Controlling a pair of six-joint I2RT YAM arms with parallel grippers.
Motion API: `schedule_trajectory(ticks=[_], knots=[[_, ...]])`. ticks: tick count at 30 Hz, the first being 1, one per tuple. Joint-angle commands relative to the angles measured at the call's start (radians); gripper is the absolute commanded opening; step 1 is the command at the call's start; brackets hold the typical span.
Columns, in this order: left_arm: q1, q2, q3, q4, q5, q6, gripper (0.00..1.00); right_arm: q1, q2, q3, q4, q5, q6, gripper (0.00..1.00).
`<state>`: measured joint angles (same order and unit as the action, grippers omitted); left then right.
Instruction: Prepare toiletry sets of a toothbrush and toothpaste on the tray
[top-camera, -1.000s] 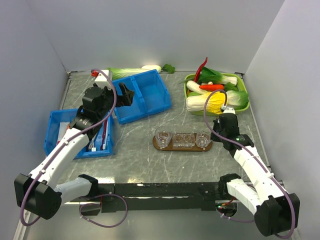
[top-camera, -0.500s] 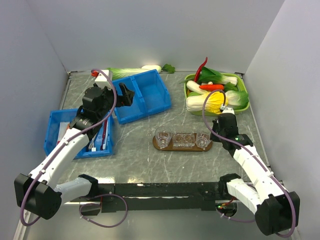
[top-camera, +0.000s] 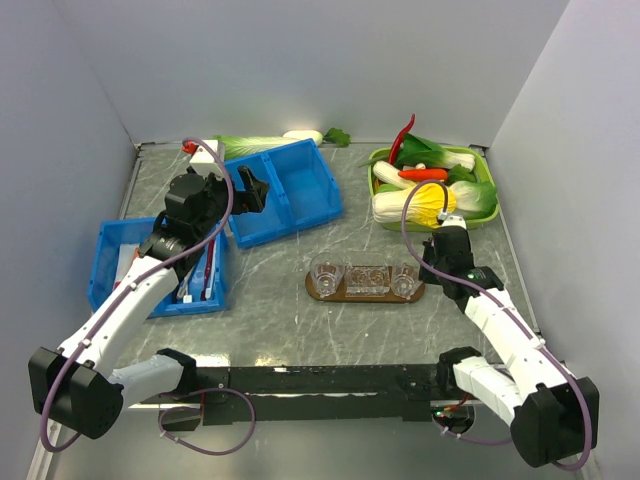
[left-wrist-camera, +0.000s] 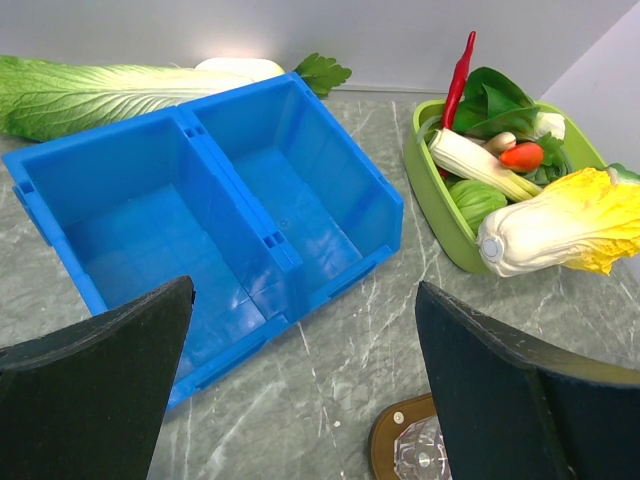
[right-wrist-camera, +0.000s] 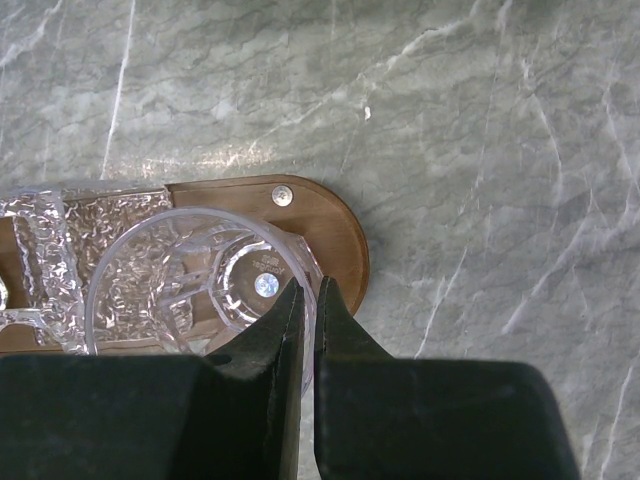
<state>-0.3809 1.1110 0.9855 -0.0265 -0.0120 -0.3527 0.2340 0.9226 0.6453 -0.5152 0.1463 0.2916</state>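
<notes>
- Top external view: dark wooden tray (top-camera: 316, 289) sits mid surface (top-camera: 300, 330), with two clear cups (top-camera: 366, 277) upright on it and a patterned clear block between them.
- Right pincer (right-wrist-camera: 308, 290) is pressed nearly together, pinching the wall of the rightmost cup (right-wrist-camera: 160, 290) at the tray's right end.
- Brushes (top-camera: 207, 272) lie in the left blue bin (top-camera: 112, 235), well apart from the tray.
- Left pincer (left-wrist-camera: 303, 300) is spread wide and holds nothing, near the divided blue bin (left-wrist-camera: 230, 200).
- Green vegetable tray (left-wrist-camera: 428, 205) sits at far right.

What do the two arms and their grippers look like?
Both arms are alike: the left arm and right arm have white links with black joints. A purple cable loops along each. The left gripper and right gripper have black, wedge-shaped fingers.
</notes>
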Motion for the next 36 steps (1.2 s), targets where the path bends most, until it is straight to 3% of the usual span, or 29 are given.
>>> schedule_trajectory(ticks=[1,12,36], knots=[[-0.001,-0.003,0.001,0.031,0.014,0.014,0.97,0.011,0.004,-0.006,0.06,0.022,0.011,0.0],[-0.001,-0.002,0.002,0.03,0.015,0.012,0.97,0.016,0.019,0.001,0.05,0.032,0.014,0.0],[-0.001,0.007,0.01,0.03,0.015,0.014,0.96,0.018,0.004,0.004,0.041,0.038,0.034,0.39]])
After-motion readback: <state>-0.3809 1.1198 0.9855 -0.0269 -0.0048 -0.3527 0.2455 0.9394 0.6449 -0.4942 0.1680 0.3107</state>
